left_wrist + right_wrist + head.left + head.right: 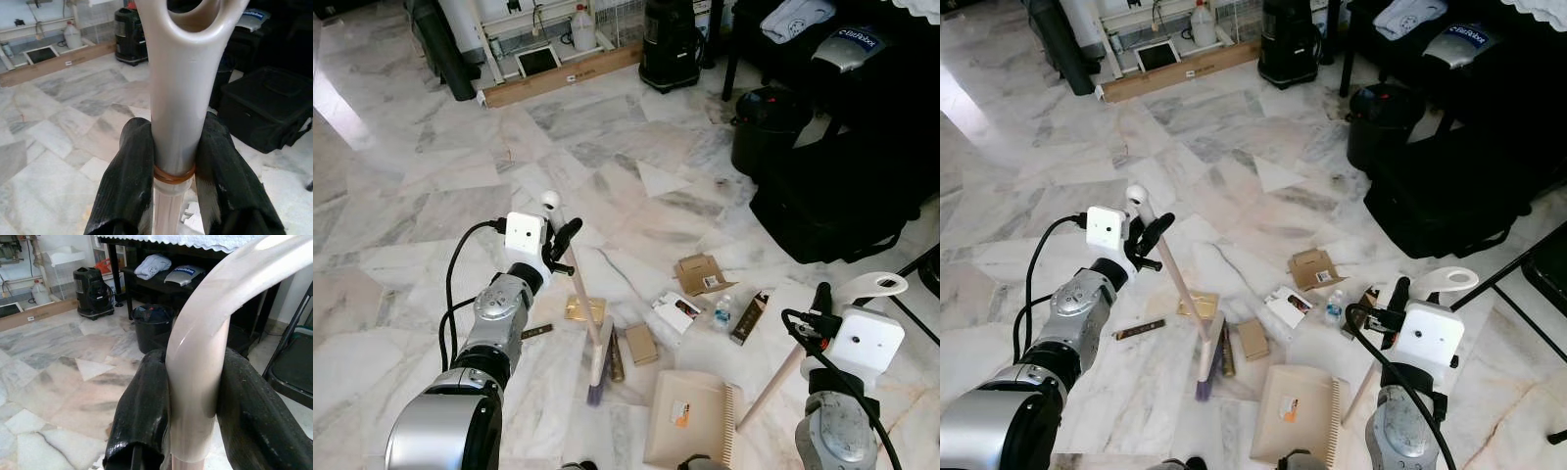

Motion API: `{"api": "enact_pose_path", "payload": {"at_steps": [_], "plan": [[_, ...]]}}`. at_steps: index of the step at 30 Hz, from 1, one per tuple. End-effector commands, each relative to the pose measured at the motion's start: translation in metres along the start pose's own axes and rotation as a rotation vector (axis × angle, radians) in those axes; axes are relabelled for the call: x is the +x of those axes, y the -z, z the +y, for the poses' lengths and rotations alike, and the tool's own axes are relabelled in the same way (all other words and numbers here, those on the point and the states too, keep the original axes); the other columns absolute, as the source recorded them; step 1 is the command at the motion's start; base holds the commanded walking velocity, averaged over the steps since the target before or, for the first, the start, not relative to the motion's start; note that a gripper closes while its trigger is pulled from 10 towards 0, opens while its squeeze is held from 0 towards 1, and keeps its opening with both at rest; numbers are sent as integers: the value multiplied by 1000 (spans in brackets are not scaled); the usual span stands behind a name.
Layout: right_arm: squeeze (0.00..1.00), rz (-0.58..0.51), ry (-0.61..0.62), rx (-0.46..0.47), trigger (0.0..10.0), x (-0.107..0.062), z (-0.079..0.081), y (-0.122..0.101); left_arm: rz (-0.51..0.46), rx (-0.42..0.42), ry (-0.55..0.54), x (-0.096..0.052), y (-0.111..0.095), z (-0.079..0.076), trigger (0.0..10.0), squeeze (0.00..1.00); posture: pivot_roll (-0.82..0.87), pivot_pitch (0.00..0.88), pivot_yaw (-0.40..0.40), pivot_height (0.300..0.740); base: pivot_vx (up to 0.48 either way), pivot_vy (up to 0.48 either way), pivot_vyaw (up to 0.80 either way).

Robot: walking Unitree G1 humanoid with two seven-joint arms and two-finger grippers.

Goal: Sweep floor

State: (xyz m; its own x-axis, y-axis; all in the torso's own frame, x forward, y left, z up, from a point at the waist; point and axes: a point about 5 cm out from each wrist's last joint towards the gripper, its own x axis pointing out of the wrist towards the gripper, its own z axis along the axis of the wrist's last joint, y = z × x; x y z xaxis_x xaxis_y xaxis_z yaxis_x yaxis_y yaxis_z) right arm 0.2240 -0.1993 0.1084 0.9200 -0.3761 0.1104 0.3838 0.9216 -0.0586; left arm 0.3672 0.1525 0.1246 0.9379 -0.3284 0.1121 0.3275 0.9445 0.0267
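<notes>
Bright, even daylight with window glare on the marble floor (342, 108) at upper left; wrist close-ups slightly soft.

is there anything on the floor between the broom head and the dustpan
Yes. A small tan box and a dark brown wrapper lie on the marble between the broom head and the dustpan; they look like the litter to sweep.

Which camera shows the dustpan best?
The left eye view: the whole dustpan lies on the floor, handle rising to the right gripper. The right eye view shows much the same; the right wrist view, just its handle.
</notes>
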Motion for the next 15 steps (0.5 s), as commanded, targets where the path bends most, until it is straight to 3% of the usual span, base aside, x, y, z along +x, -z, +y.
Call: {"api": "enact_pose_path", "payload": {"at_steps": [1,15], "plan": [[0,-41,1,13,10000,0,2,-8,-2,1,14,3,-5,3,10000,0,-116,165,111,740,0,0,0],[0,-46,2,18,10000,3,4,-8,45,22,117,-2,-3,9,10000,0,-105,151,115,740,0,0,0]]}}
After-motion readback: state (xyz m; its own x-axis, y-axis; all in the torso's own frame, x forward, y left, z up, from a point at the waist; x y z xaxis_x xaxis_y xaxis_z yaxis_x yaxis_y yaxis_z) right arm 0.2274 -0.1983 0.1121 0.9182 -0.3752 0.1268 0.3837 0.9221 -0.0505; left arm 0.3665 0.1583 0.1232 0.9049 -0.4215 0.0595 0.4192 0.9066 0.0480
